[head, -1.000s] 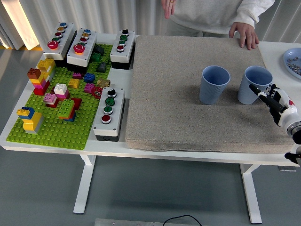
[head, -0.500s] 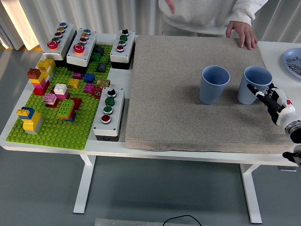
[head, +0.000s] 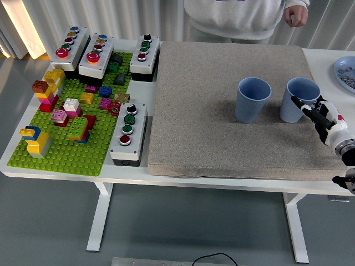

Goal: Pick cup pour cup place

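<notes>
Since the earlier frame, the person's hand (head: 296, 15) has lifted off the far edge of the mat and is now held up close to the body beyond the table's far edge; the right hand (head: 312, 109) has edged slightly closer to the right cup (head: 297, 98). Right hand enters from the table's right edge, its fingers (head: 304, 105) extended against the near-right side of that cup; whether they have closed on it cannot be told. Right cup stands upright on the grey mat (head: 216, 111), toward the mat's right edge. Left cup (head: 253, 100), same blue, stands upright just beside it, apart. Left arm is not in view. Green brick baseplate (head: 66, 149) with stacked bricks occupies the table's left side, with button boxes (head: 128, 134) beside it. Blue plate (head: 345, 71) sits at the far right corner
</notes>
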